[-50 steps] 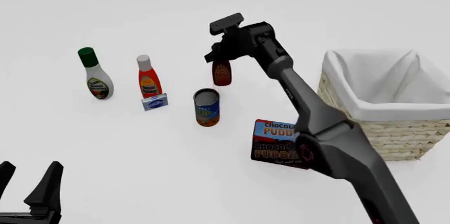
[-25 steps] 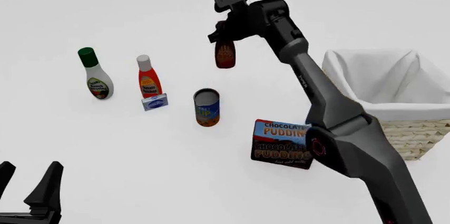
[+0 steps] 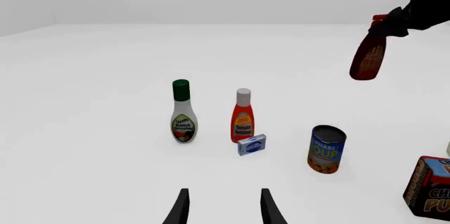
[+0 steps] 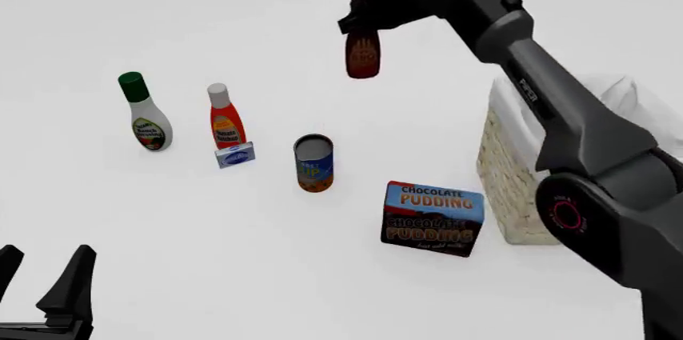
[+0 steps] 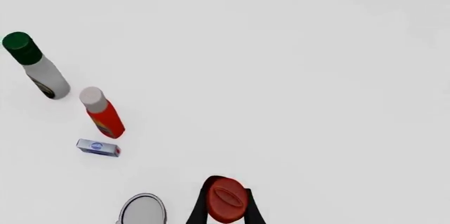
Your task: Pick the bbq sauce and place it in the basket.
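The bbq sauce (image 4: 363, 54), a dark brown-red bottle with a red cap, hangs high above the table with my right gripper (image 4: 360, 26) shut on its neck. From the left wrist view the bbq sauce (image 3: 368, 60) shows in the air, tilted a little. In the right wrist view its red cap (image 5: 226, 200) sits between the two fingers. The basket (image 4: 513, 172) stands at the right, mostly hidden behind my right arm. My left gripper (image 4: 43, 280) rests open at the near left corner, its fingers (image 3: 181, 207) holding nothing.
On the table stand a white bottle with a green cap (image 4: 143, 113), an orange-red bottle with a white cap (image 4: 224, 120), a small blue box (image 4: 235, 154), a soup can (image 4: 313, 163) and a chocolate pudding box (image 4: 430, 218).
My right gripper has lifted the bbq sauce off the table, higher and slightly to the right. The right arm now covers most of the basket. The left gripper has not moved.
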Tool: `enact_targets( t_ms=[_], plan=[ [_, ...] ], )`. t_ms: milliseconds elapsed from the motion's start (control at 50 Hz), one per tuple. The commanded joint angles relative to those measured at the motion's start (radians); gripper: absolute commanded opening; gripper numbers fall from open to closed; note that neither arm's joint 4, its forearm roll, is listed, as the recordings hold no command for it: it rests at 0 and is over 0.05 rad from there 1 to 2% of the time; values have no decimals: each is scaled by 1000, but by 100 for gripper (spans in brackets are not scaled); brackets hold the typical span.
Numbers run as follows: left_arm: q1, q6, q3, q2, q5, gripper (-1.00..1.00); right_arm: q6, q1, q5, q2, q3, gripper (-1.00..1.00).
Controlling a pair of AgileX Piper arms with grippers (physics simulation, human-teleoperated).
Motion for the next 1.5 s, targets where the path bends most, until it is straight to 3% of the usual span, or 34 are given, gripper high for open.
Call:
enact_targets(
  t_ms=[20, 700, 1500],
  plan=[
    [0, 0, 0, 0, 0, 100, -8, -23, -48, -147, 162, -100],
    [0, 0, 0, 0, 0, 100, -10, -82, -125, -449, 477, -100],
    [0, 0, 0, 0, 0, 100, -19, -200, -153, -659, 672, -100]
  ],
)
